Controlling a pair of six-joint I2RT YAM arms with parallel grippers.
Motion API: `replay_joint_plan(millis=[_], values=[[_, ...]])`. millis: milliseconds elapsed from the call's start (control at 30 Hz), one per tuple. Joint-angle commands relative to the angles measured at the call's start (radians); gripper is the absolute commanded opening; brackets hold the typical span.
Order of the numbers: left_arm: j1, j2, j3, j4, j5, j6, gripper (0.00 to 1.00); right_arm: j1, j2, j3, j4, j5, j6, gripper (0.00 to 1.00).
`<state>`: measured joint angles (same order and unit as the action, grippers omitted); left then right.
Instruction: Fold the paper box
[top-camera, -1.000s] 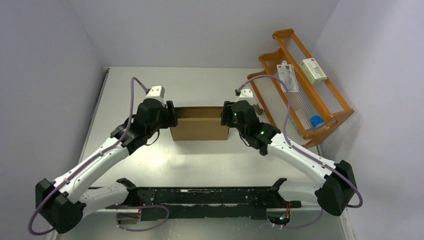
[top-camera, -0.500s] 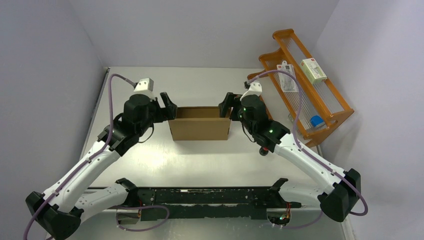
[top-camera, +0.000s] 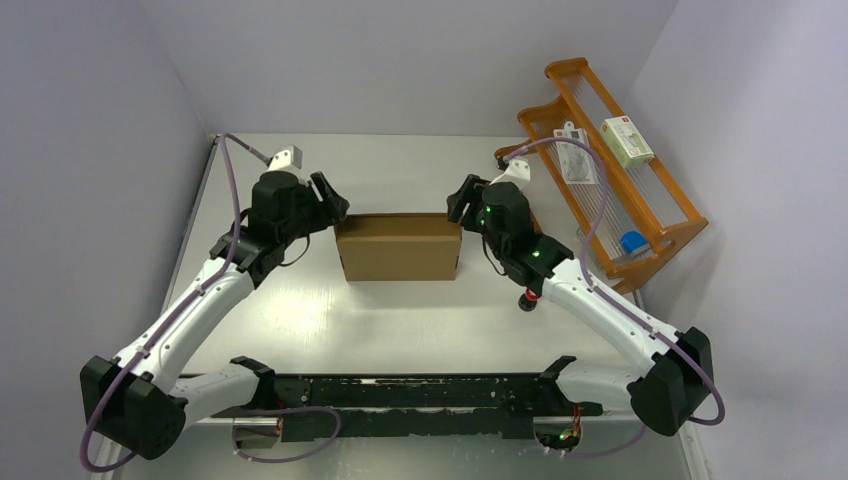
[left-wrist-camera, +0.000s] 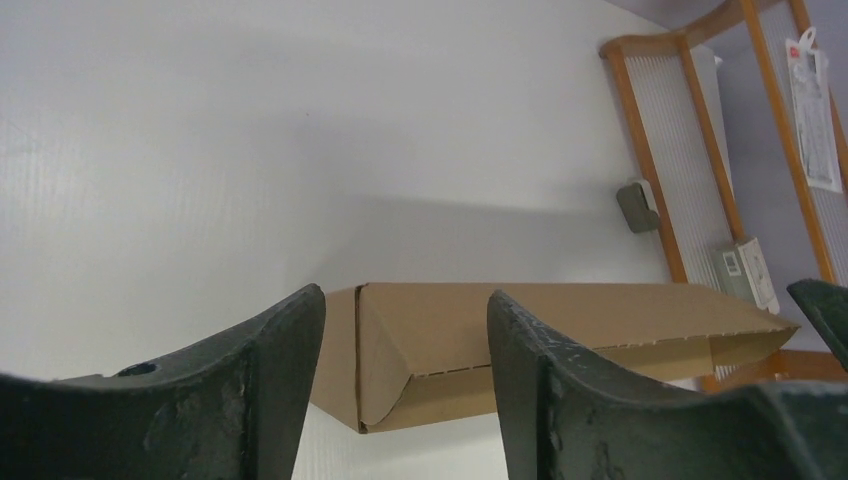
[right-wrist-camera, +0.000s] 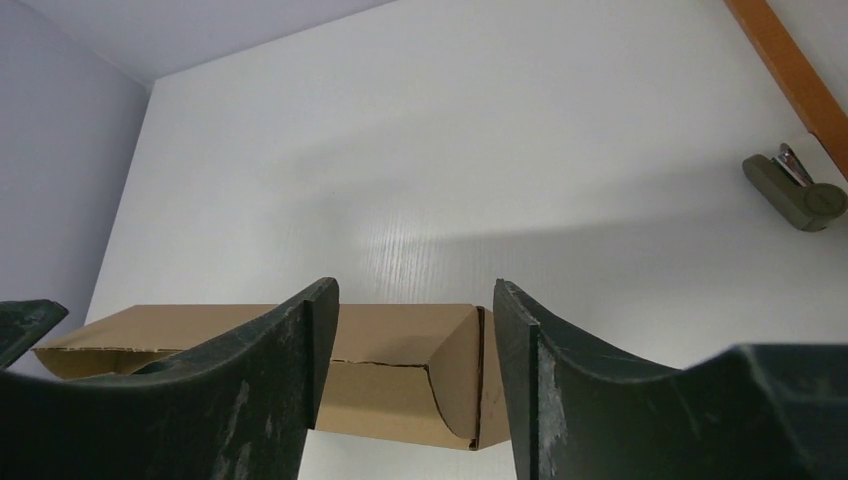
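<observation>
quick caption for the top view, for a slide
Left tool and right tool, both open, flank the far corners of the open paper box.

white arm shells (top-camera: 190, 315), black joints (top-camera: 668, 385), looping purple cables (top-camera: 231, 165), small green lights (top-camera: 536, 253)

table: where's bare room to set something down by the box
Free: the table between the paper box and the black base rail, and the strip behind the box to the back wall. Crowded: both box ends, flanked by the left claw and right claw, and the right edge by the rack.
</observation>
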<state>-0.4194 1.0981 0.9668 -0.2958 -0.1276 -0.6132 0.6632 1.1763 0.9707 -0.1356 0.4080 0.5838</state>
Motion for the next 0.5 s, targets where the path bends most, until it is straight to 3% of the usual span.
replay_joint_plan(millis=[0,467], values=[[0.007,-0.004,-0.033,0.065,0.075,-0.018,0.64,-0.004,0.014,-0.034,0.040,-0.019,0.010,0.60],[0.008,-0.054,-0.190,0.107,0.140,-0.017,0.54,-0.004,-0.056,-0.228,0.130,-0.080,0.010,0.53]])
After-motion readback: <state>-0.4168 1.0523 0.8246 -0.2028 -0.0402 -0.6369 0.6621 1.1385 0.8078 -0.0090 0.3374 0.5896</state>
